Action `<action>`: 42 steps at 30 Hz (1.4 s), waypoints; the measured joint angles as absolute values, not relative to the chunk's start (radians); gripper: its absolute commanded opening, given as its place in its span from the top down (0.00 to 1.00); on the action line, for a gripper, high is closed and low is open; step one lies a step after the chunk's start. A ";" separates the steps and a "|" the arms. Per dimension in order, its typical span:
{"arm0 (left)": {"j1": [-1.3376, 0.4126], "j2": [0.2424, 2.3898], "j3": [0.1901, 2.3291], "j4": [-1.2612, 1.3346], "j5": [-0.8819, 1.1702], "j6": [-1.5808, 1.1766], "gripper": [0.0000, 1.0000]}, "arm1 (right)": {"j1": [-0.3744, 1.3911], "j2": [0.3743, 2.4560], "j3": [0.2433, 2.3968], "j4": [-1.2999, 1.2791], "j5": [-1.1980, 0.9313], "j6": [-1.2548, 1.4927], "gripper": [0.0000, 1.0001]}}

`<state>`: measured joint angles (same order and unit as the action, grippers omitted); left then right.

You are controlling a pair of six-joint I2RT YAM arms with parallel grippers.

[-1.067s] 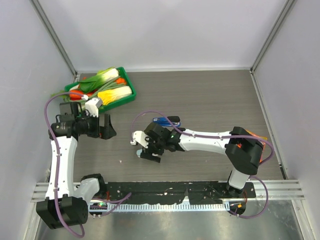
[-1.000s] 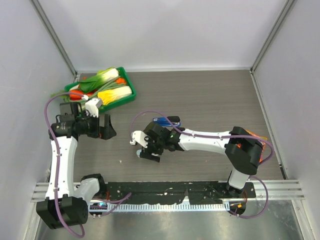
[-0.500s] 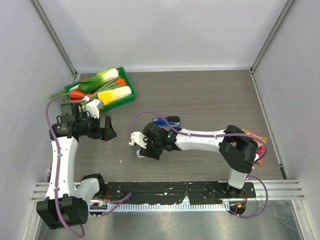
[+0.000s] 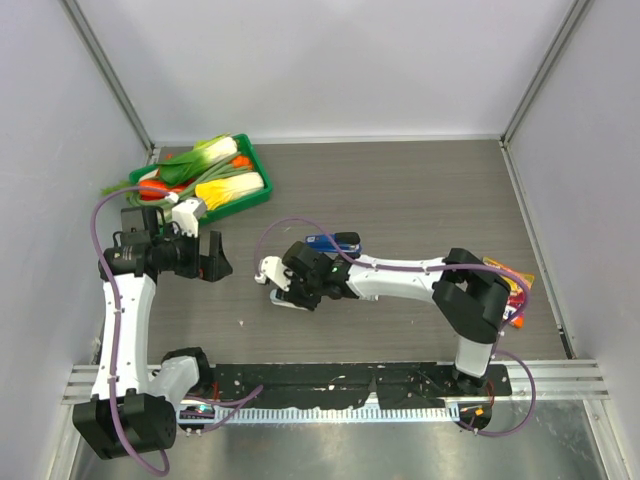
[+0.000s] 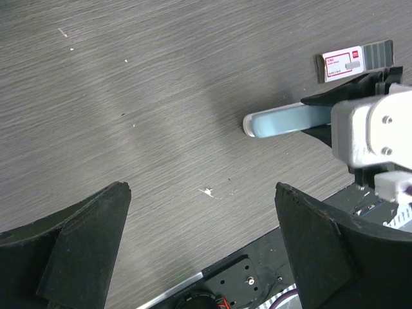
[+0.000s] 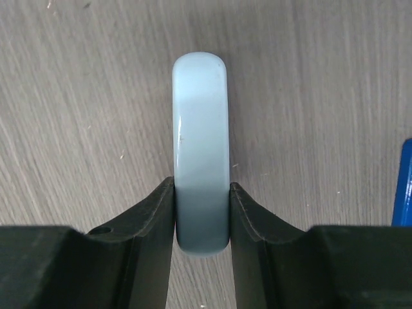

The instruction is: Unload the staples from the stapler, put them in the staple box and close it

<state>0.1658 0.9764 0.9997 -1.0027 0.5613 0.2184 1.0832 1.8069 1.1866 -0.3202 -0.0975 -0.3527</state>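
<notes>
Top view, stapler: your dark-blue stapler (image 4: 332,241) lies flat on the counter (image 4: 420,190) near the middle, just behind the right arm's wrist. It is apart from both sets of fingers.
Top view, right end effector: you have the right end effector (image 4: 284,294) low on the counter, to the near left of the stapler. What sits between its fingers is too small to tell here.
Top view, left end effector: your left end effector (image 4: 216,261) hangs over the left side of the counter, spread wide.
Top view, surroundings: a green tray (image 4: 245,203) of vegetables (image 4: 215,170) sits at the far left corner. An orange packet (image 4: 512,285) lies beside the right arm's elbow.
Left wrist view, left end effector: its fingers (image 5: 71,251) stand wide apart above the wood-grain counter.
Left wrist view, block: a pale teal block (image 5: 283,120) lies on the counter with one end inside the right end effector. A labelled card (image 5: 354,58) lies just beyond it.
Right wrist view, right end effector: you are gripping the pale teal block. Both fingers (image 6: 154,219) press against its sides at the near end, and the rest juts forward.
Right wrist view, blue sliver: a blue sliver (image 6: 405,187) shows at the right border, too little of it to name.
</notes>
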 measured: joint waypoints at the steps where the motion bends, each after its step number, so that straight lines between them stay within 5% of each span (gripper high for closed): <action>1: 0.166 0.976 1.000 -1.002 0.561 0.218 0.00 | 1.077 1.806 1.185 -0.306 -0.090 -0.333 0.99; 19: 0.021 0.978 0.937 -0.871 0.552 0.144 0.00 | 1.015 1.506 0.777 0.456 0.096 0.455 0.99; 42: -0.161 0.955 0.819 -0.740 0.537 0.354 0.00 | 1.033 1.463 0.705 0.648 0.075 0.668 0.99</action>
